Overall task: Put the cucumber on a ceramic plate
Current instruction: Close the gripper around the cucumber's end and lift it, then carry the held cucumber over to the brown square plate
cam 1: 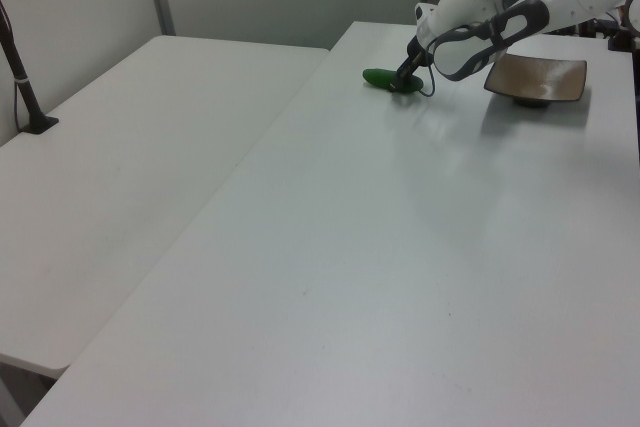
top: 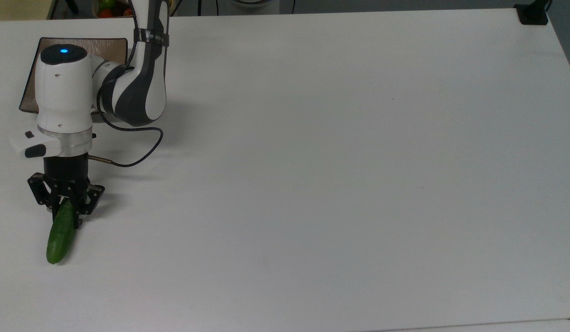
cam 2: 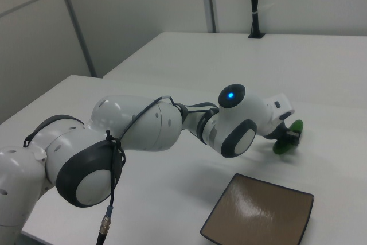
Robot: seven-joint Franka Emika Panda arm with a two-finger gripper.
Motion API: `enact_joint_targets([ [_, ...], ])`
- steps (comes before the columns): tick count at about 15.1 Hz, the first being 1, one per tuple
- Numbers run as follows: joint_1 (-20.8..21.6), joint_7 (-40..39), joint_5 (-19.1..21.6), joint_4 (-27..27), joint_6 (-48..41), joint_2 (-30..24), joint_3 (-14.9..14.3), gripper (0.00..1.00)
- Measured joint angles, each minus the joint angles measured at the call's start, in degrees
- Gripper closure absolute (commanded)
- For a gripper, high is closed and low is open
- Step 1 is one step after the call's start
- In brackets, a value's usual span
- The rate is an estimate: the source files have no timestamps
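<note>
Lying on the table (top: 312,184), cucumber (top: 60,235): middle pinched by closed fingers of gripper (top: 66,210). Ceramic plate (top: 31,87) nearby, unoccupied. Advised: grip is confirmed firm before lifting.

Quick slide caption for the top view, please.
End effector shut on the cucumber, ceramic plate waiting behind the arm.

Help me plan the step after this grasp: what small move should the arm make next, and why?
Probably a short straight lift. In the top view the gripper looks shut on the middle of the cucumber, which seems to lie on the table. The plate sits apart and bare, so the cucumber likely needs to clear the surface before any travel toward it.
</note>
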Motion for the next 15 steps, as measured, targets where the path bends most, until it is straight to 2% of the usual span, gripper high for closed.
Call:
enact_joint_targets([
  [5, -0.3, 0.0, 0.0, 0.5, 0.1, -0.9, -0.1, 0.77],
  [11, -0.6, 0.0, 0.0, -2.3, -0.7, -8.6, -0.1, 0.77],
  [15, -0.6, 0.0, 0.0, -4.4, -11.6, -15.8, -0.1, 0.77],
])
